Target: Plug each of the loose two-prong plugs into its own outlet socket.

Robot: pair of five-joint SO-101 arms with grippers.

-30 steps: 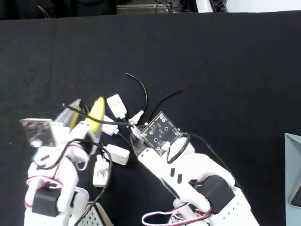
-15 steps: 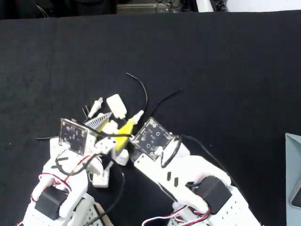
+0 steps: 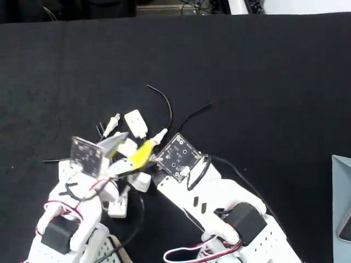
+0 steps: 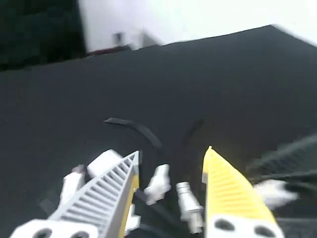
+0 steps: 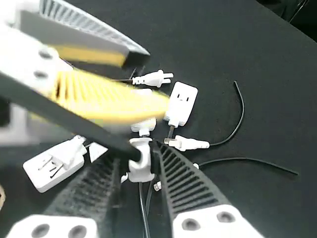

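Observation:
Several white plugs and outlet blocks lie bunched left of the table's centre. An outlet block (image 3: 135, 123) (image 5: 181, 101) lies at the far side of the bunch, with a loose plug (image 3: 112, 123) (image 5: 153, 78) beside it and another plug (image 3: 159, 135) (image 5: 188, 144) near its short cable. My left gripper (image 3: 129, 147) (image 4: 172, 153) hangs open over the bunch, one grey and one yellow finger, with two plugs (image 4: 158, 183) below the gap. My right gripper (image 5: 138, 153) has its black fingers shut on a white plug (image 5: 140, 159). The left gripper's yellow finger (image 5: 109, 101) crosses just above it.
A block with a loose plug on it lies near the arms' bases, another (image 3: 118, 207) closer in. Thin black cables (image 3: 162, 101) curl beyond the bunch. A pale blue-grey object (image 3: 343, 197) sits at the right edge. The far and right parts of the black table (image 3: 263, 82) are bare.
The left arm has swung right, from beside the bunch to over it, close against the right arm. The right arm has edged slightly left.

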